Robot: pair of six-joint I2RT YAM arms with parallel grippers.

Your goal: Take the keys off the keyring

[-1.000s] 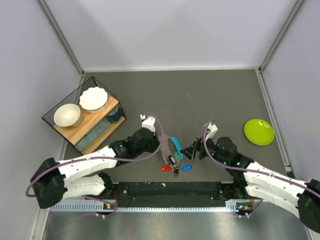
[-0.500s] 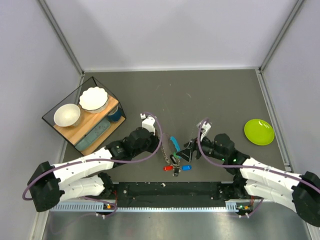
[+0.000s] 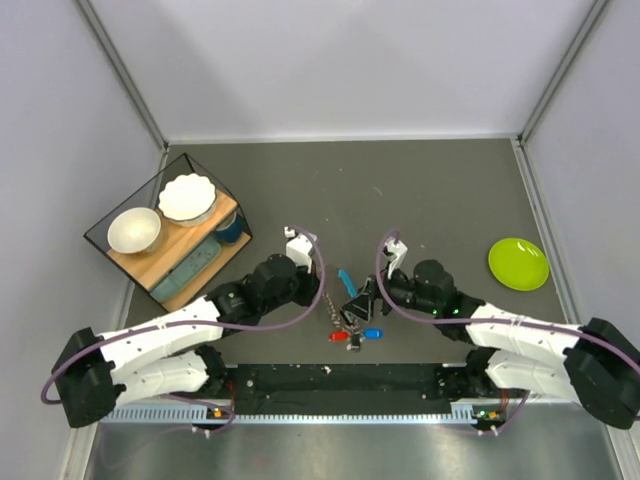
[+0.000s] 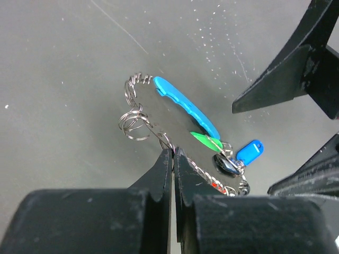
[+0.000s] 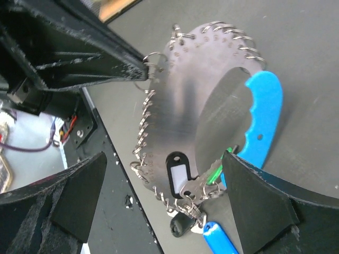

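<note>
My left gripper (image 4: 172, 154) is clenched, its two tips pressed flat together. They pinch a thin twisted chain (image 4: 139, 82) right at the tips, beside a pair of small wire loops. My right gripper (image 5: 164, 159) stands wide apart and grips nothing. One finger (image 5: 69, 198) stands on each side of the bunch, and neither touches it.

The keys (image 5: 183, 177) lie between those fingers, low on the table (image 3: 440, 190) in front of my two arms. I cannot tell whether they rest on it or hang just clear. Closest to me are a red tag (image 3: 336, 337) and a small blue tag (image 4: 249, 151). Next come a black head and a sliver of green (image 4: 205, 139). A long curved blue piece (image 4: 185, 108) runs away from me along the chain's loop. The keyring (image 5: 186, 204) is the large flat metal disc, with the chain of small rings round its edge.

Farther off, well to the right, sits a green plate (image 3: 518, 263). To the left is a dark-framed box (image 3: 120, 205) with two white bowls (image 3: 134, 230) on a wooden shelf.
</note>
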